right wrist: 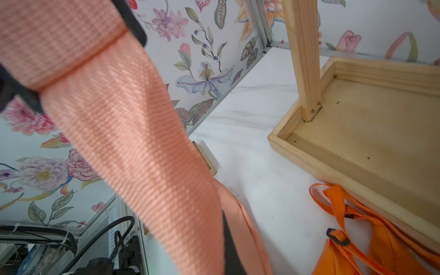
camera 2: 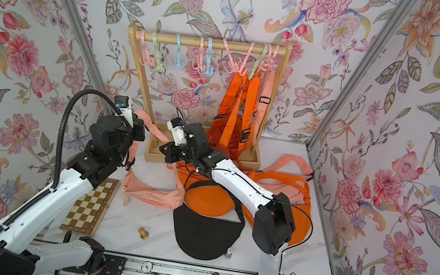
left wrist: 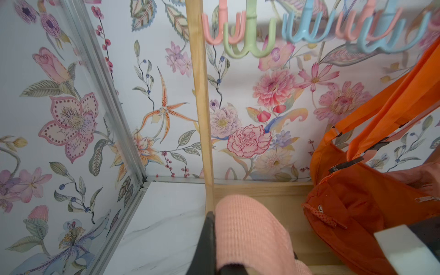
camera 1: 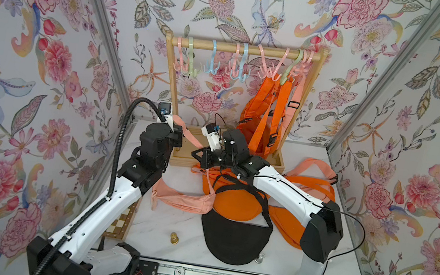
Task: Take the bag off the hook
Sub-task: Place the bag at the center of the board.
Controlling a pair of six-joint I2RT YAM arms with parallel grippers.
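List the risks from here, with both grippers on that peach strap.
1. The left gripper and right gripper are both shut on the peach strap, stretched between them; pulling apart could make it slip.
2. The right gripper sits close to the orange bag hanging from the green hook; a swing might snag its straps and rock the rack.
3. Swinging the peach bag forward could topple the chess piece.

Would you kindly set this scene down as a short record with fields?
rack: wooden rack at the back, pastel hooks on its bar
on hook: orange bag, hanging by its straps
left gripper: shut on peach strap
right gripper: shut on the same peach strap
on table: black bag, other orange bags, chessboard, gold chess piece
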